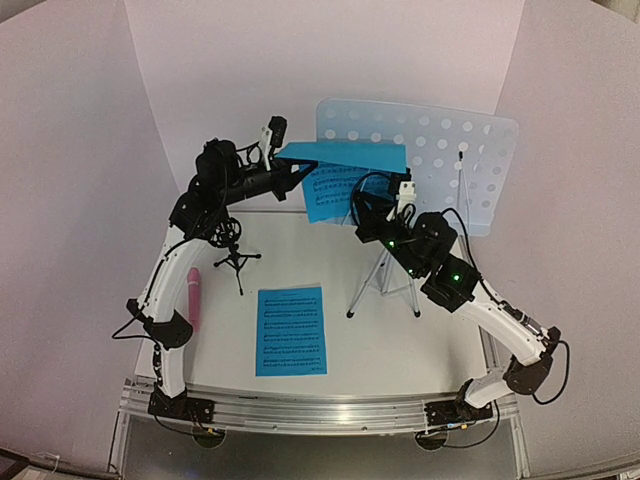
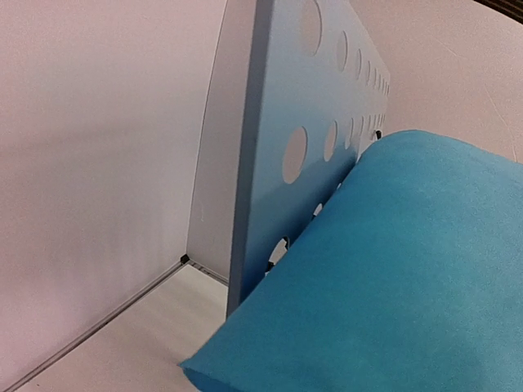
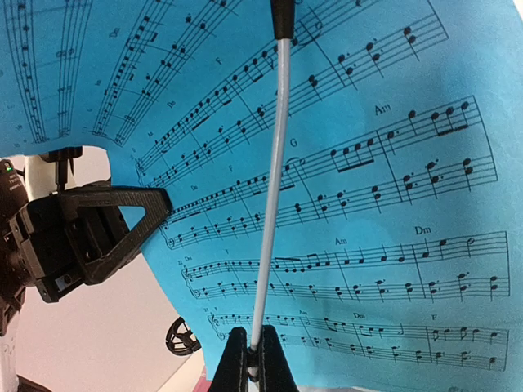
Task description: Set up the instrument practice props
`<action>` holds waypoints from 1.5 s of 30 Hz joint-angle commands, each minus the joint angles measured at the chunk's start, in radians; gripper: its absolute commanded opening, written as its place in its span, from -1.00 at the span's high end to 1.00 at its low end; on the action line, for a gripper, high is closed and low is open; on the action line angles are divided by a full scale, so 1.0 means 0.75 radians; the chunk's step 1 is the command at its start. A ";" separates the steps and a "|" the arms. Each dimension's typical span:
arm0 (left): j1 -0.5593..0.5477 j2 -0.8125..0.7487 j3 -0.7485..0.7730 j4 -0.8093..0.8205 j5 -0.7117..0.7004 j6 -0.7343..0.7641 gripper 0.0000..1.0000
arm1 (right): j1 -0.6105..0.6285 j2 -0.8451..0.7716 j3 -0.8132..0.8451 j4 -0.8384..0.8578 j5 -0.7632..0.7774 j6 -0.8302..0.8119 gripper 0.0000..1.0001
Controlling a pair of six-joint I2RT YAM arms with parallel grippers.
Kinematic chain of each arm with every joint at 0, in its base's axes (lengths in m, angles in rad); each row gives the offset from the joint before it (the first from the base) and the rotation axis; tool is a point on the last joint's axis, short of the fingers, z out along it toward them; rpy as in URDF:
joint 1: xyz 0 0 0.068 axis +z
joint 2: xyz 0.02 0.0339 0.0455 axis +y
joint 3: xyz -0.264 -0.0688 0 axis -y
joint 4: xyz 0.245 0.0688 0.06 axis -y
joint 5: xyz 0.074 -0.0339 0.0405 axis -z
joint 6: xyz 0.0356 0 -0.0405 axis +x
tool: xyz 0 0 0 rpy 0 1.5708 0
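The pale-blue perforated music stand [image 1: 440,150] stands at the back right on silver tripod legs [image 1: 380,285]. My left gripper [image 1: 297,168] is shut on the left edge of a blue sheet-music page [image 1: 340,175]. The page curls over in front of the stand, its plain back [image 2: 392,278] filling the left wrist view and hiding the fingers there. My right gripper [image 3: 255,359] is shut on a thin white rod with a black tip [image 3: 274,163] lying across the printed side [image 3: 384,204]. A second page [image 1: 291,330] lies flat on the table. The pink microphone [image 1: 193,297] lies at the left beside the black tripod mount [image 1: 235,258].
White walls close in the table on the back and both sides. The stand's edge [image 2: 270,122] sits close to the back wall. A second thin rod [image 1: 460,180] rests against the stand's face. A metal rail [image 1: 320,410] runs along the near edge.
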 commanded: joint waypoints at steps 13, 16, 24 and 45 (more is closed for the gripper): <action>-0.062 0.060 0.098 0.052 0.105 0.368 1.00 | 0.015 -0.021 0.032 -0.109 -0.042 0.049 1.00; -0.063 0.058 0.090 0.100 0.104 0.367 1.00 | 0.016 -0.024 0.035 -0.113 -0.043 0.048 1.00; -0.064 0.083 0.081 0.237 0.164 0.341 1.00 | 0.016 -0.025 0.038 -0.119 -0.047 0.045 1.00; -0.067 0.072 0.056 0.182 0.205 0.583 1.00 | 0.015 -0.028 0.039 -0.133 -0.057 0.048 1.00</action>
